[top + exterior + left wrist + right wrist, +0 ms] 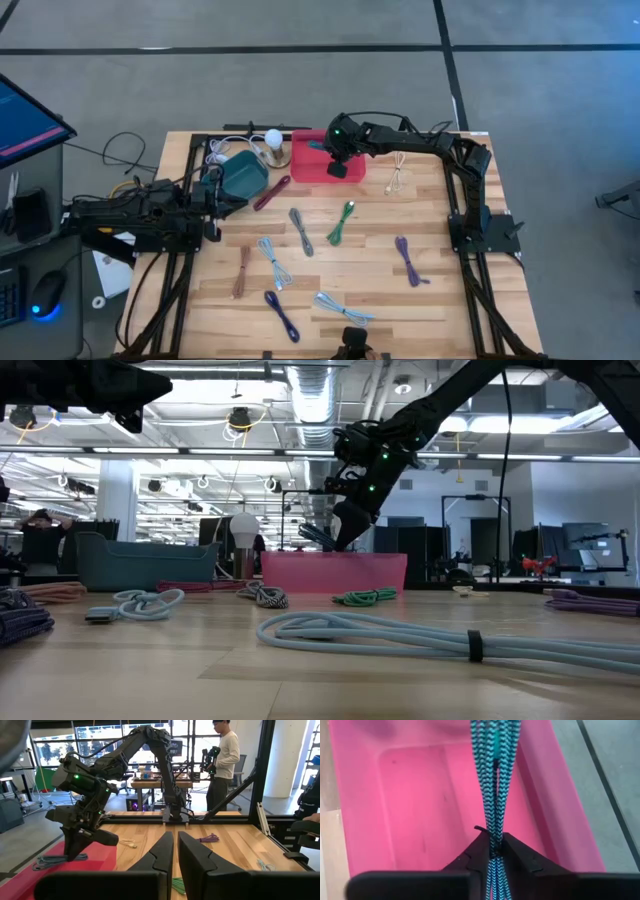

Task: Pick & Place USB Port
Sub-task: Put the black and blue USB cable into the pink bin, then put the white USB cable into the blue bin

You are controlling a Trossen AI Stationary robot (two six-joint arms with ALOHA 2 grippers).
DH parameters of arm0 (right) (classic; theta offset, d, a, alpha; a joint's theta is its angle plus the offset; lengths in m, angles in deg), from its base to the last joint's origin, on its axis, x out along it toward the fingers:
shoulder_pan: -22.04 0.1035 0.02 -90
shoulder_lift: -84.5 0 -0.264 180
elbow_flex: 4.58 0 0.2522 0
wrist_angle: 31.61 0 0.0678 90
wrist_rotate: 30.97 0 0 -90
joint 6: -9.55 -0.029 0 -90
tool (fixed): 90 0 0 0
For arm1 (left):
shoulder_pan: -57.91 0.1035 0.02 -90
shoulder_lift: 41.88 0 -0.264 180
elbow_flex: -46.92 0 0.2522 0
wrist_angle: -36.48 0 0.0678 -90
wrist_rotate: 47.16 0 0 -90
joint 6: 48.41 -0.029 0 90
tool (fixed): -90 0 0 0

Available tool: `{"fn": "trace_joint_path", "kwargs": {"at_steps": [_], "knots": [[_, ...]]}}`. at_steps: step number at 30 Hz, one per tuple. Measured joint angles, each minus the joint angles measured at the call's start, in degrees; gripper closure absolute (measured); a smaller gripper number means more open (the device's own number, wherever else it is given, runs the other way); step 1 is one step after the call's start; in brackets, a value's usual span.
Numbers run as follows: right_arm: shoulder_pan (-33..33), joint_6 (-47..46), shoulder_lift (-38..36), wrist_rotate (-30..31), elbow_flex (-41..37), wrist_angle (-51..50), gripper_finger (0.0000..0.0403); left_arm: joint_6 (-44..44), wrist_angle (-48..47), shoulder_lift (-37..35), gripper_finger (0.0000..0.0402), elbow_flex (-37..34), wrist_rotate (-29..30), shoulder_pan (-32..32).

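Note:
A teal braided USB cable (494, 775), bundled into a loop, sits between the fingers of my right gripper (493, 851), which is opening. The gripper slants down over the pink bin (305, 168) at the table's far middle; the low view shows it (340, 542) just above the bin's rim (380, 560). My left gripper (175, 851) waits shut at the table's left edge (214, 203), level, with nothing in it. My right gripper has the bundled cable's strands (493, 837) between its two fingers, several strands side by side. The fingers slant down from the table's right toward the bin and lie across the cable. The cable's free end (312, 534) sticks out past the fingertips, above the bin's rim.
A teal bin (243, 176) and a white bulb (272, 139) stand left of the pink bin. Several coiled cables lie on the wood: white (397, 176), green (341, 222), grey (301, 231), purple (408, 260), light blue (274, 262), brown (242, 272).

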Motion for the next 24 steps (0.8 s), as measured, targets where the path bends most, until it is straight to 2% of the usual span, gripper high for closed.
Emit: {"fn": "trace_joint_path", "kwargs": {"at_steps": [5, 10, 16, 24], "knots": [[0.07, 0.46, 0.0, 0.02, 0.0, -0.04, 0.0319, 0.0, 0.0, 0.0, 0.0376, 0.0, -0.01, -0.02], [0.07, 1.57, -0.72, 0.04, -0.04, -0.33, 0.0303, 0.01, 0.01, -0.01, 0.0376, 0.0, -0.02, -0.01], [1.05, 3.2, -6.55, -0.26, -0.02, -0.01, 0.0306, 0.02, 0.02, -0.02, 0.0376, 0.0, 0.0, 0.0], [1.25, 2.64, -17.23, -7.82, 0.04, -3.37, 0.0322, 0.02, 0.0, -0.02, 0.0376, 0.0, 0.0, 0.0]]}}
